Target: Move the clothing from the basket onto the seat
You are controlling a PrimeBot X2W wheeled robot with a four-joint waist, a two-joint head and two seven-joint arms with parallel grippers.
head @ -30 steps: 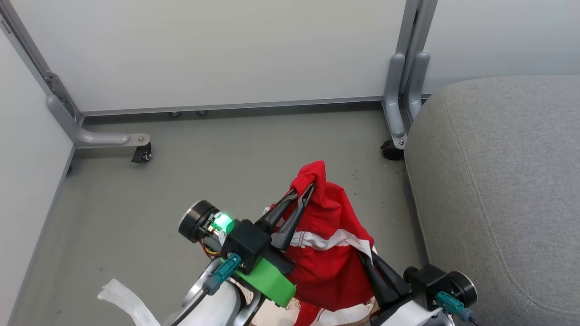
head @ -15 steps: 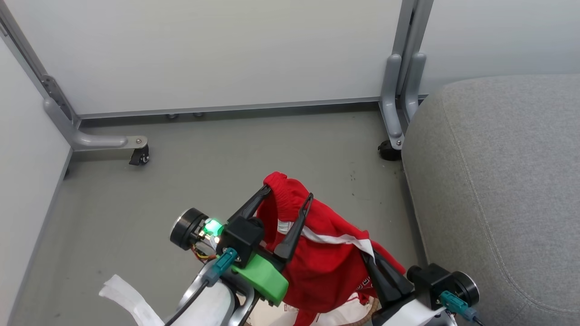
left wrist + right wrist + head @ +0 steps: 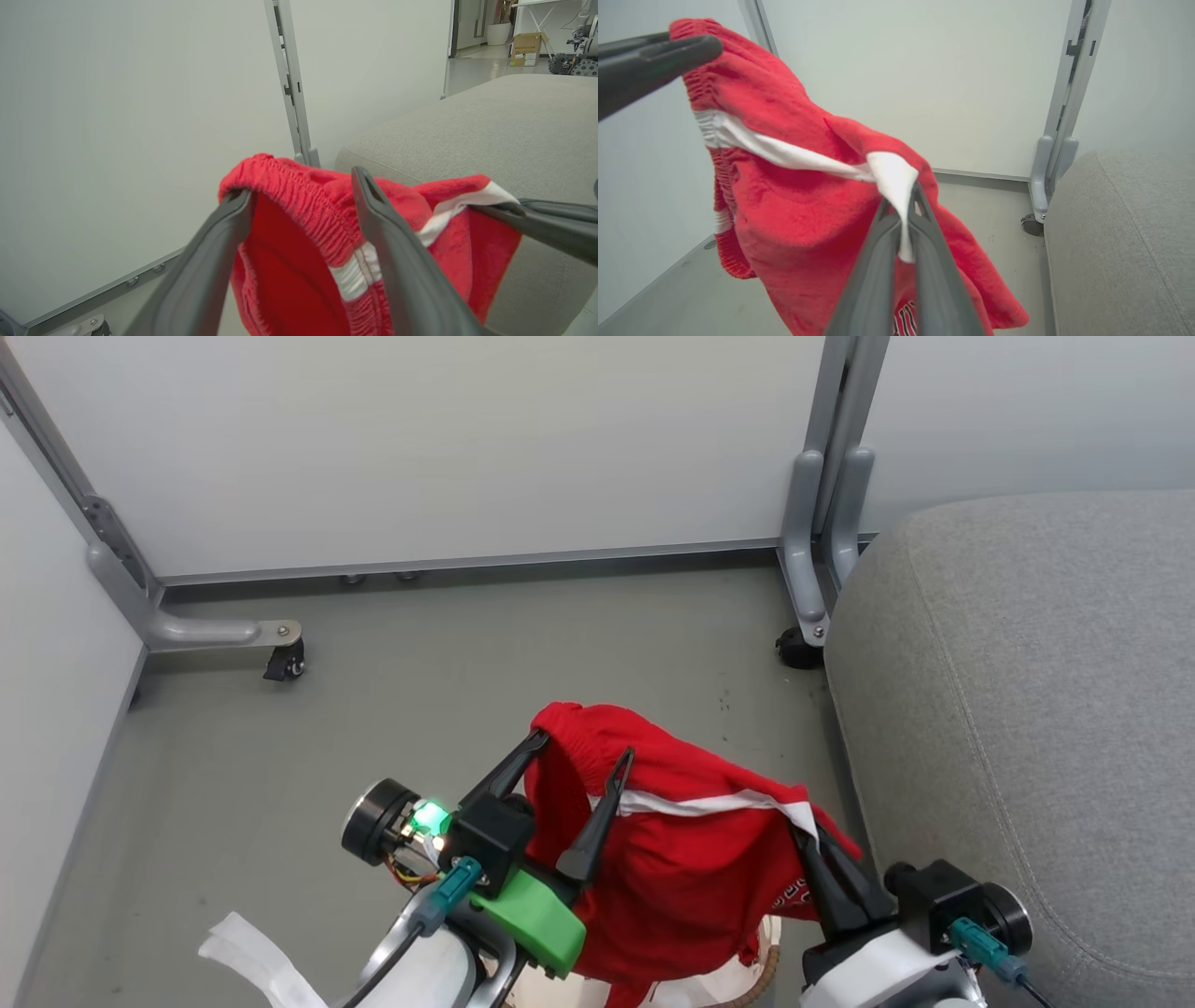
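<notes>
Left hand: The left gripper (image 3: 581,747) has its two long dark fingers spread wide apart. It is not squeezing anything. The stretchy top edge of the garment is hooked over the tip of one finger (image 3: 236,205) and runs behind the other finger.

Right hand: The right gripper (image 3: 808,835) has its fingers pressed tight together. They are pinching the white band of the garment.

Garment: The soft bright red fabric garment with a white band (image 3: 691,877) is up in the air between the two hands. It stretches from the left hand's finger across to the right hand's pinch. The rest of it sags down below both hands. There are some letters low down near the right hand, too small to read.

Seat: The big grey woven sofa cushion with rounded edges (image 3: 1027,709) is just beside the right hand, on the side away from the left hand. The garment hangs next to it, not on top of it.

Basket: A curved bit of brown woven rim (image 3: 761,971) peeks out under the garment, close to the right hand's arm.

Floor: The plain grey floor (image 3: 467,663) lies under both hands and out past the fingertips.

Wall: Pale flat panels in a grey metal frame (image 3: 467,448) stand far past the fingertips. The frame's feet have small black wheels (image 3: 280,665).

White strip: A flat white strip (image 3: 252,957) is beside the left arm, on the side away from the right hand.
</notes>
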